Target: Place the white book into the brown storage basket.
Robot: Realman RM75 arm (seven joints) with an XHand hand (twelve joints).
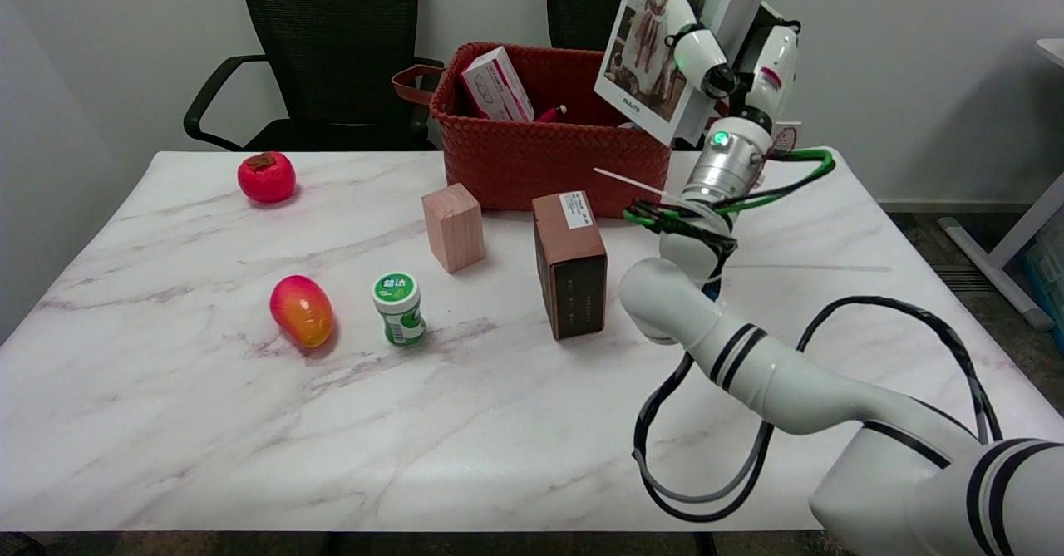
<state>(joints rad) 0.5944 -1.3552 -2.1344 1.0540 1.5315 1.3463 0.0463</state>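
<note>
Above the right end of the brown storage basket [555, 161], the right hand [725, 61] holds the white book [675, 36] up in the air, its fingers [697, 51] clamped across the photo cover while the rest of the hand sits behind the book. The book is tilted, its lower corner hanging just over the basket's right rim; its top edge runs out of the picture. The basket stands at the far middle of the marble table [465, 423], and inside it lie a pink-and-white box [497, 84] leaning at the left and a small red item that is too hidden to identify. Just near of the basket stand a wooden block [453, 228] and, to its right, a dark brown box [570, 263] set upright. Further left and nearer are a green-capped bottle [398, 307] and a red-yellow mango [301, 311]. A red persimmon [266, 177] rests at the far left. 2 black chairs [332, 49] stand behind the table.
</note>
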